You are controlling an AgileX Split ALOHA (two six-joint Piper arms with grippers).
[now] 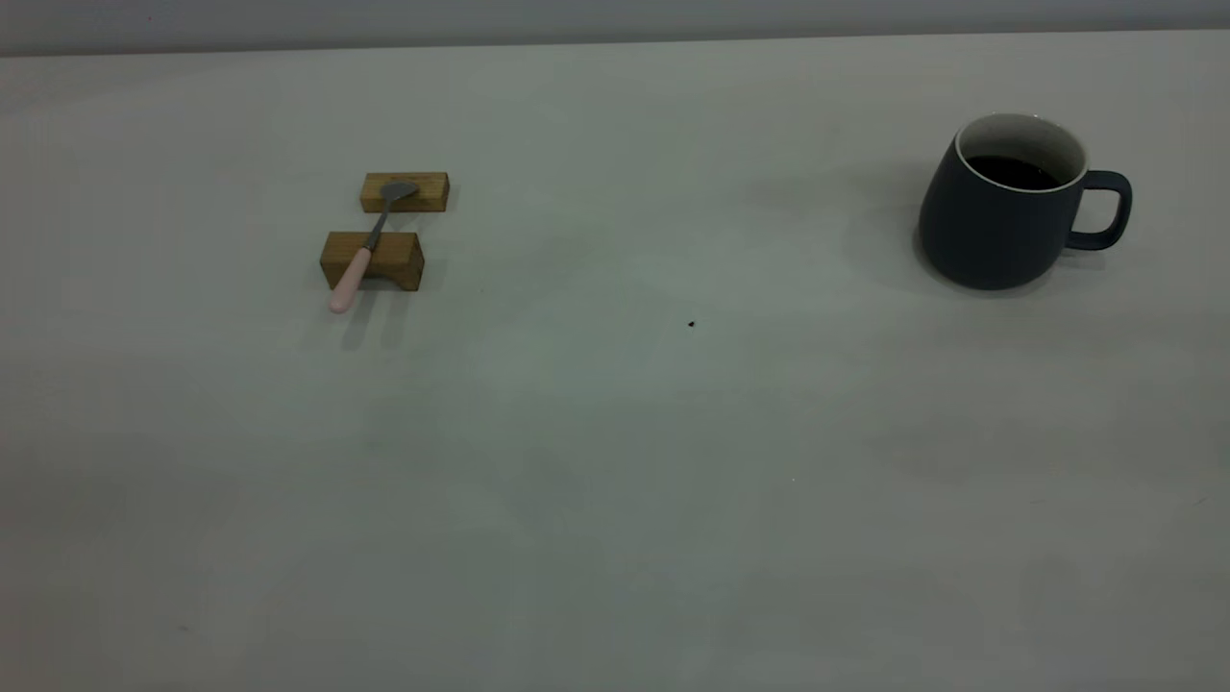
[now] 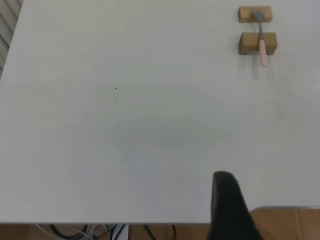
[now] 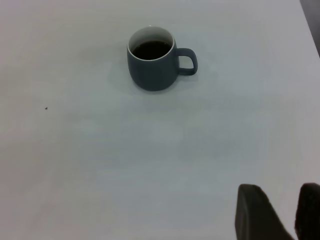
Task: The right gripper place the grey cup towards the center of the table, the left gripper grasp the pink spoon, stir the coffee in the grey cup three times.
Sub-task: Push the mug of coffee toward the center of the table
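Observation:
The grey cup [image 1: 999,226] stands upright at the table's [image 1: 615,461] far right, handle pointing right, with dark coffee [image 1: 1014,173] inside. The pink spoon [image 1: 357,264] lies at the left across two wooden blocks, bowl on the far block and pink handle sticking out over the near one. Neither arm shows in the exterior view. In the right wrist view my right gripper [image 3: 280,195] is open and holds nothing, well short of the cup [image 3: 152,70]. The left wrist view shows my left gripper [image 2: 225,197] over the table's near edge, far from the spoon [image 2: 262,50].
The far wooden block [image 1: 428,192] and the near one [image 1: 389,259] carry the spoon. A tiny black speck [image 1: 691,324] marks the table's middle. Cables [image 2: 100,232] hang below the table edge beside the left arm.

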